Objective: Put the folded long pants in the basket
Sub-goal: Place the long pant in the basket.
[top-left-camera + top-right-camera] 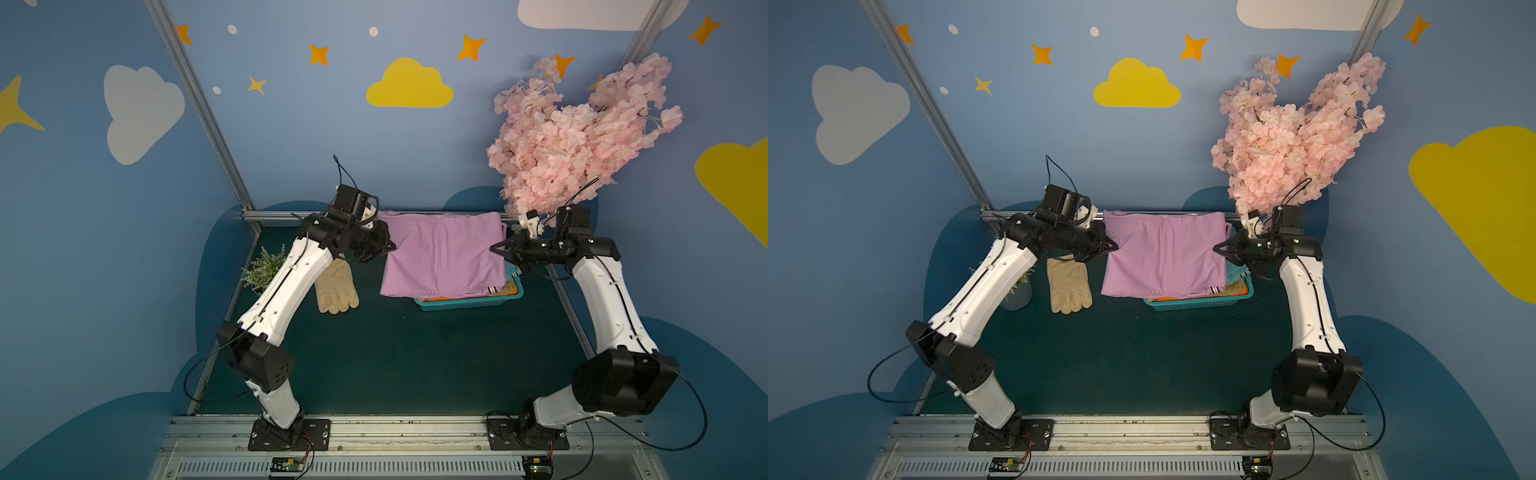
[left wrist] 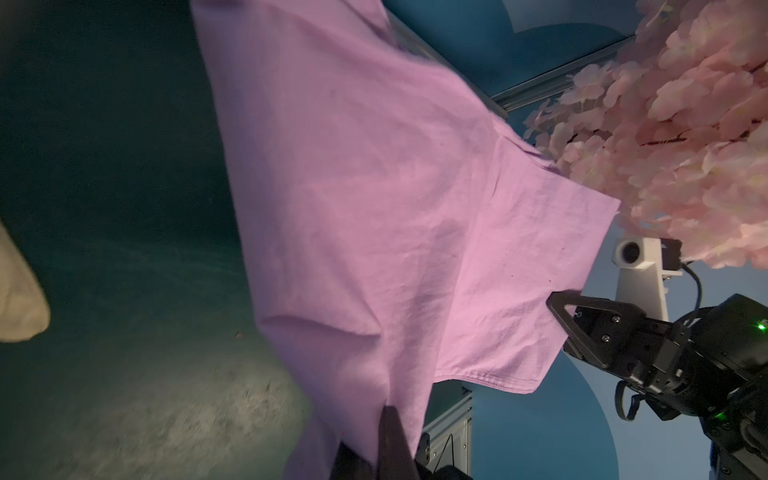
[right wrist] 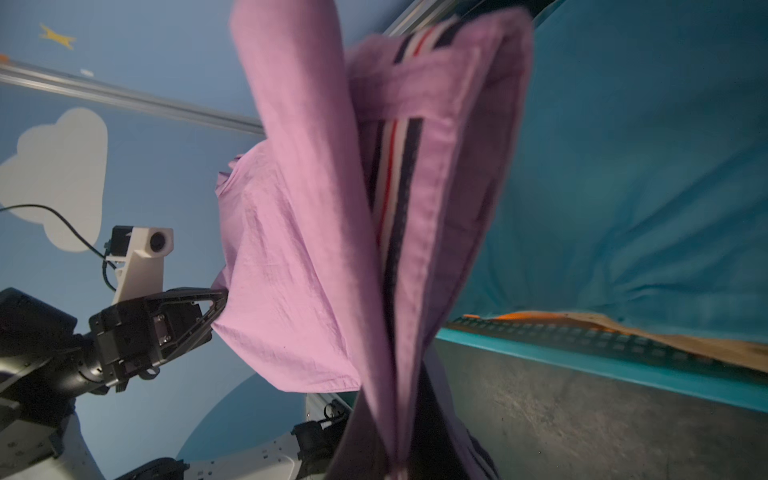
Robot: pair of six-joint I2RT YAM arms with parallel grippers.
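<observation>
Both arms have the lilac pants (image 1: 442, 253) up over the basket (image 1: 469, 304)

In both top views the left gripper (image 1: 390, 248) and right gripper (image 1: 494, 249) are clamped tight on opposite edges, the cloth stretched flat and covering most of the basket. Orange pants (image 1: 436, 298) peek out underneath, and a glove (image 1: 336, 291) lies nearby on the mat (image 1: 395, 353). Left wrist view: jaws pinched on the lilac edge. Right wrist view: jaws closed on the folded layers with striped cuffs, and turquoise pants (image 3: 644, 166) lie in the basket.

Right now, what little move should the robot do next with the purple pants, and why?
Probably shift them right first, as they hang past the basket's left side: the left gripper and the right gripper both pinch the purple pants above the basket, which already holds other folded pants.
</observation>
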